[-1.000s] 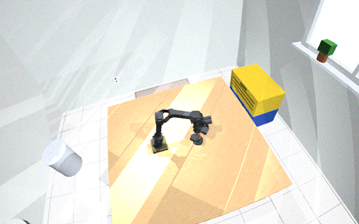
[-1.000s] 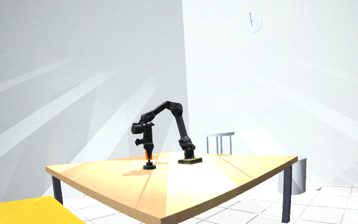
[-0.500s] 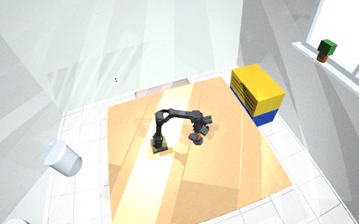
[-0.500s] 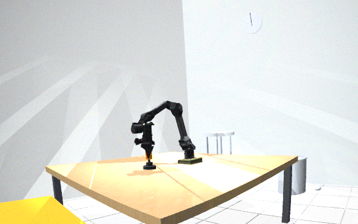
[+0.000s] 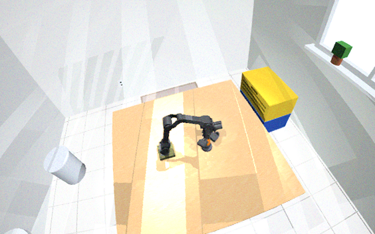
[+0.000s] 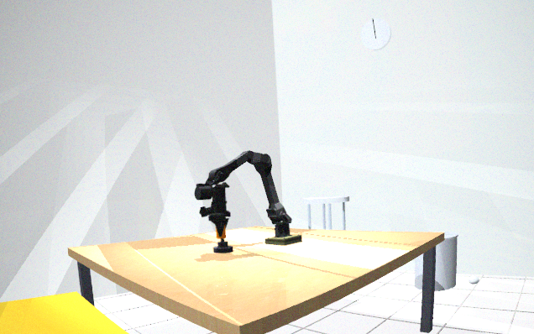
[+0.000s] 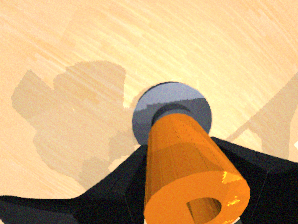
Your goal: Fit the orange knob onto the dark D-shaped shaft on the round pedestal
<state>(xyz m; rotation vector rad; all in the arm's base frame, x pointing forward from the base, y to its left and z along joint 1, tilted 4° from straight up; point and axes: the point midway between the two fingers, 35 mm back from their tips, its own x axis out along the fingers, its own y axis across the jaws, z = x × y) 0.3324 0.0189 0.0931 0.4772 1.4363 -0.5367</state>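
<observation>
The orange knob (image 5: 209, 142) (image 6: 221, 233) (image 7: 175, 137) is upright between the fingers of my gripper (image 5: 208, 141) (image 6: 221, 230) (image 7: 177, 147), which is shut on it. The knob's open upper end, with a flat side in its hole, faces the wrist camera. The round pedestal (image 5: 207, 149) (image 6: 222, 249) (image 7: 170, 92) stands on the table directly below, a dark disc with a narrower raised collar. In the exterior view the knob's lower end is a little above the collar. The knob and fingers hide the D-shaped shaft, so its flat side and any contact with the knob cannot be seen.
The arm's base plate (image 5: 167, 152) (image 6: 284, 239) is on the wooden table (image 5: 228, 198) (image 6: 294, 289), to one side of the pedestal. A yellow and blue box (image 5: 268, 91) is beyond the table edge. Bands of sunlight and arm shadows cross the table top.
</observation>
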